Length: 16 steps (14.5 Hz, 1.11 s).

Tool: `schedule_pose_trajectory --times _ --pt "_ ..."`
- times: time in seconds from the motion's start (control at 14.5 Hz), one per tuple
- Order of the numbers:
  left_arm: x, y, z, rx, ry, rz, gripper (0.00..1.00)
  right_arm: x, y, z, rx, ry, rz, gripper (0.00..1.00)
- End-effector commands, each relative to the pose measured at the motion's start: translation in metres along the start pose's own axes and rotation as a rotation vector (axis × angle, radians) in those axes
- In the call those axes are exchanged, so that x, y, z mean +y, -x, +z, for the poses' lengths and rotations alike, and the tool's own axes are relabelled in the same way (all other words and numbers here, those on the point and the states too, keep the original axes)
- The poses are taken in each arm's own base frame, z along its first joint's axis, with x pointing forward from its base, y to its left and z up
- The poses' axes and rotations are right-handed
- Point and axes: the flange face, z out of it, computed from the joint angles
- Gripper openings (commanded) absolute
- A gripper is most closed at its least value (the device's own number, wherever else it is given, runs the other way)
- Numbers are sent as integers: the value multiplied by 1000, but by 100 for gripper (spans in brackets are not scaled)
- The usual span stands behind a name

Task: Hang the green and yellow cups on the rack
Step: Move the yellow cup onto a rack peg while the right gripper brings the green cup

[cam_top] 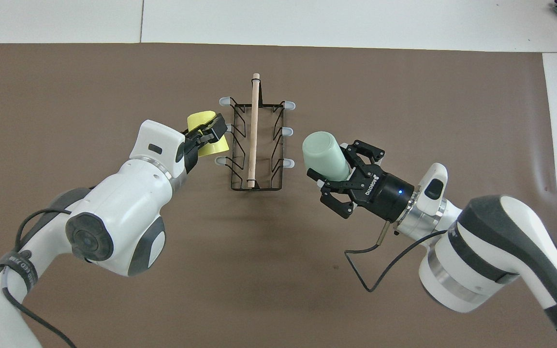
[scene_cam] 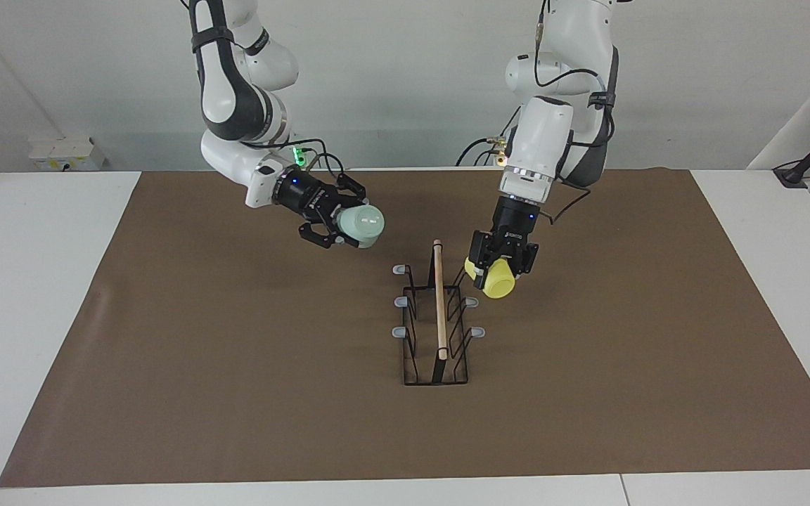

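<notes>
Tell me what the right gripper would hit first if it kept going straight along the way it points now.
Probably the rack. The right gripper, shut on the green cup, points toward the rack's near prongs, though it may be too high to hit them.

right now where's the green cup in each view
Facing view: green cup in the right pincer, up in the air beside the rack.
Overhead view: green cup in the right pincer, by the rack's prongs.
Shared landmark: the rack's wooden rod.
</notes>
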Motion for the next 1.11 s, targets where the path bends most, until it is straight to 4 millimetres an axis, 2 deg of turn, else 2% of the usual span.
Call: schedule_pose_trajectory --times 0.0,0.14,0.21,0.28,0.48,0.62,0.76,1.04 --pt "6 -5 11 3 18 13 0 -6 9 11 20 35 -18 0" --pt "6 -5 14 -1 17 13 0 -1 19 10 -13 60 -50 0" --pt "5 -4 14 -3 15 16 0 3 33 17 -21 55 -70 0" --pt "4 -1 15 -10 9 18 0 8 37 22 -7 66 -67 0" --pt "4 7 14 -30 -5 29 0 9 43 30 -5 70 -59 0" --pt "9 20 14 -100 -57 47 0 13 43 43 8 77 -66 0" --pt "12 23 11 -130 -89 46 0 7 49 56 0 71 -55 0" --pt "17 24 -4 -173 -154 59 0 9 49 70 6 91 -56 0"
